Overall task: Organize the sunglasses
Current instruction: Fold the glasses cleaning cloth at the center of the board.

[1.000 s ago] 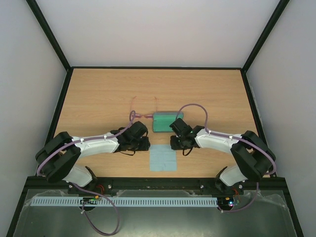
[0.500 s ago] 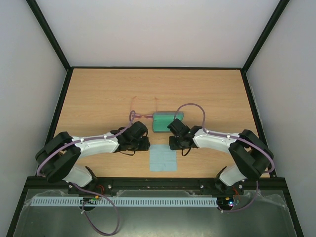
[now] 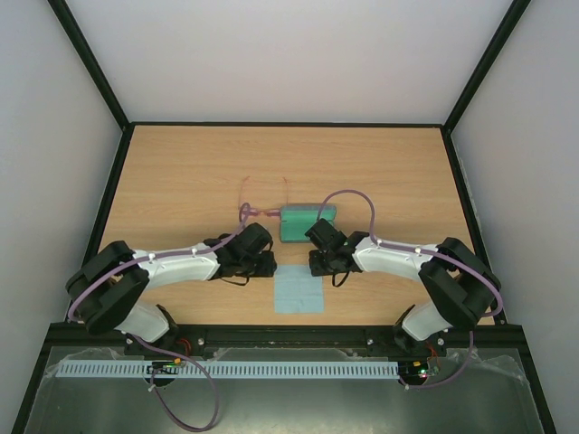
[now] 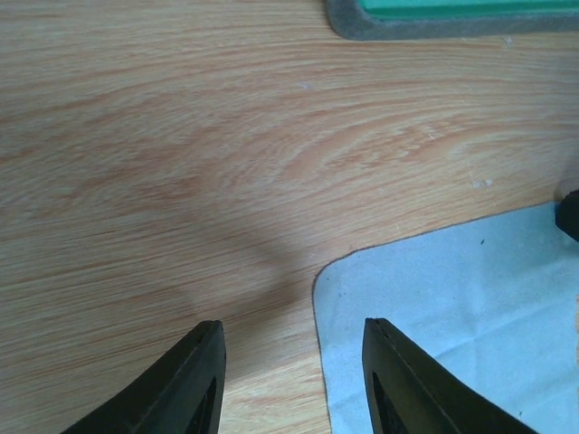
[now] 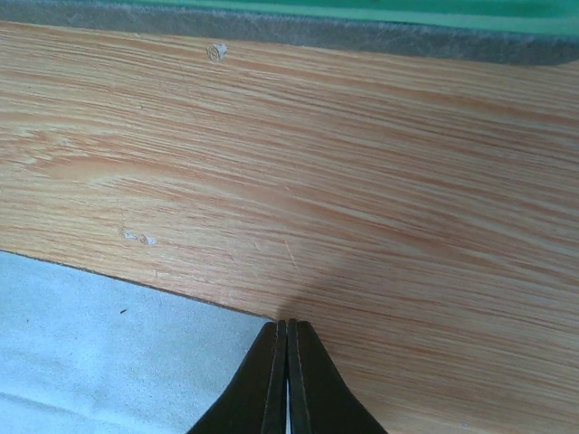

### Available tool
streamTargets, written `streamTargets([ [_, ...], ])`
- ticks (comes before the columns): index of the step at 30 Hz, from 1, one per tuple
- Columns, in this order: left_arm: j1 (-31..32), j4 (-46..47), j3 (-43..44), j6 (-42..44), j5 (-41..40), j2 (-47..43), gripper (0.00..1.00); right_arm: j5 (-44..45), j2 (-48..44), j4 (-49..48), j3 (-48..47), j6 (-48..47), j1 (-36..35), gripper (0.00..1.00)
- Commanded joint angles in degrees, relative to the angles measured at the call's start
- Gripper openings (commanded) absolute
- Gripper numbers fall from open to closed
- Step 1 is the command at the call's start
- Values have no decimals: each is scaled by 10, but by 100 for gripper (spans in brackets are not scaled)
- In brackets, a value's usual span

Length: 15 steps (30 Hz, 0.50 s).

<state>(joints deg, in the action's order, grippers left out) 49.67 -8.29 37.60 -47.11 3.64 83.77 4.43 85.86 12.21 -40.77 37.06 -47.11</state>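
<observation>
The sunglasses (image 3: 270, 212), thin and pink-framed, lie unfolded on the table just left of and behind the open grey-blue case (image 3: 303, 223) with green lining. A light-blue cloth (image 3: 297, 291) lies flat in front of the case. My left gripper (image 3: 270, 264) is open and low over the cloth's far-left corner (image 4: 362, 271), one finger on each side of its edge (image 4: 294, 325). My right gripper (image 3: 315, 264) is shut, its tips meeting on the cloth's far-right corner (image 5: 288, 323). The sunglasses show in neither wrist view.
The case's grey rim (image 4: 434, 23) runs along the top of both wrist views (image 5: 362, 34). Black frame rails border the wooden table (image 3: 181, 172) on all sides. Both arms lie low near the table's front edge.
The right gripper's jaws have closed at the cloth's corner, and that arm has edged slightly left. The left arm and the cloth have barely moved.
</observation>
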Motion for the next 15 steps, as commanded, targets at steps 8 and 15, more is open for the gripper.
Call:
streamTargets([
  [8, 24, -10, 47, 7, -27, 52, 32, -2, -1, 27, -1, 1, -5, 1],
  [15, 36, -29, 70, 13, -59, 81, 24, -3, -3, 24, 1, 3, -5, 1],
])
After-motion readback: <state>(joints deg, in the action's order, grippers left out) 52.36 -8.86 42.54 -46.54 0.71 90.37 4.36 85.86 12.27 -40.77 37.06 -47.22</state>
